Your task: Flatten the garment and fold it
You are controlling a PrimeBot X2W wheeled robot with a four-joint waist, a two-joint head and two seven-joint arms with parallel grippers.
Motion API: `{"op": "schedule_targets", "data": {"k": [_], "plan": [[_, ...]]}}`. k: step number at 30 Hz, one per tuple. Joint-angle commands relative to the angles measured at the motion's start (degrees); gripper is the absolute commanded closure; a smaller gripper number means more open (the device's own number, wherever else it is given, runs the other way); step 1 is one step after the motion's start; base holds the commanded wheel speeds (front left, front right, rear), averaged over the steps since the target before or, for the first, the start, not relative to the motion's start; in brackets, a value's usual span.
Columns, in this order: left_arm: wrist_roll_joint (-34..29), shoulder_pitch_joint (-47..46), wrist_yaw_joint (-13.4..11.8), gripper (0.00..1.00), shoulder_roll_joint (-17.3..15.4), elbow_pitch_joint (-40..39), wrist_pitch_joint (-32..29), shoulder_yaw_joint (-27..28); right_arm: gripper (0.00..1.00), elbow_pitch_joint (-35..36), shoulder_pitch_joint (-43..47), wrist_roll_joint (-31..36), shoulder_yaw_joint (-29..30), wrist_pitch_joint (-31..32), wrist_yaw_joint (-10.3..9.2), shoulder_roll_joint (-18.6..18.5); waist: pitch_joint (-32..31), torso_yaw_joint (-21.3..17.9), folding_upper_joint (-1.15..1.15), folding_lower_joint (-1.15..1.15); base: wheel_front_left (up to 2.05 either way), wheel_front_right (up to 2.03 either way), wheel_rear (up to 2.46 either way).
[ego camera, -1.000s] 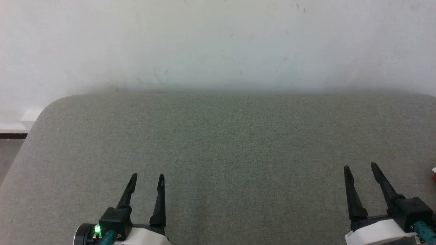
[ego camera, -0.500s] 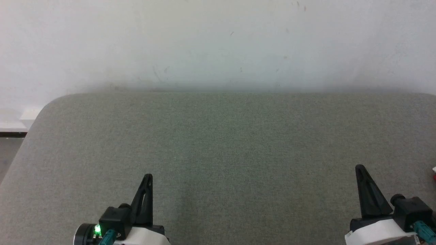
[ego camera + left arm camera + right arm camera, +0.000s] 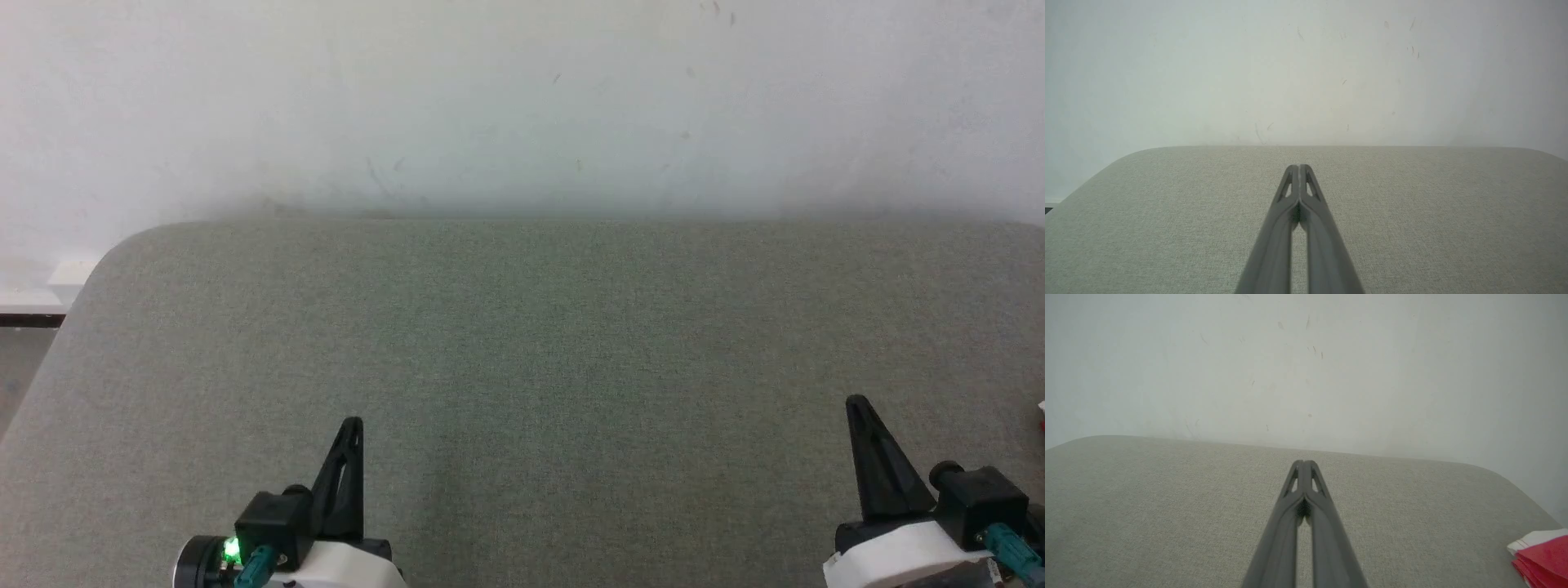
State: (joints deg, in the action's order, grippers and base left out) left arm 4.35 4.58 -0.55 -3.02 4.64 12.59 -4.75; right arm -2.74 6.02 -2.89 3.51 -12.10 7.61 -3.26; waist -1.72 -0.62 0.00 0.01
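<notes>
A grey fabric table [image 3: 522, 310] stands against a white wall [image 3: 522, 98]. In the head view the left gripper [image 3: 353, 426] sits at 7 o'clock and the right gripper [image 3: 855, 404] at 5 o'clock. Each has its fingers pressed together, holding nothing. The red, white-edged garment [image 3: 1541, 555] lies on the table at 4 o'clock in the right wrist view, apart from both grippers.

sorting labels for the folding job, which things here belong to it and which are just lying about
For the job: padded table; garment, red, at its far right; left end effector, shut; right end effector, shut.
Just around: scuffed white wall behind.
</notes>
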Motion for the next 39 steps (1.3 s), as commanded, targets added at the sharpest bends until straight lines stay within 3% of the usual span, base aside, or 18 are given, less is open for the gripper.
{"op": "schedule_targets", "data": {"k": [1, 39], "plan": [[-0.59, -0.7, 0.08, 1.0, 0.02, -0.37, -0.29, 0.37, 1.0, 0.27, -0.82, 0.36, -0.16, 0.22, -0.02, 0.06, 0.02, 0.01, 0.0, 0.0, 0.0, 0.0, 0.0], [-1.94, -2.1, 0.25, 1.0, 0.06, -1.91, -4.73, 1.96, 1.0, 1.17, -2.7, 1.28, -1.37, 4.52, -0.06, 0.18, 0.63, 0.23, 0.0, -0.01, 0.0, 0.0, 0.0]]}}
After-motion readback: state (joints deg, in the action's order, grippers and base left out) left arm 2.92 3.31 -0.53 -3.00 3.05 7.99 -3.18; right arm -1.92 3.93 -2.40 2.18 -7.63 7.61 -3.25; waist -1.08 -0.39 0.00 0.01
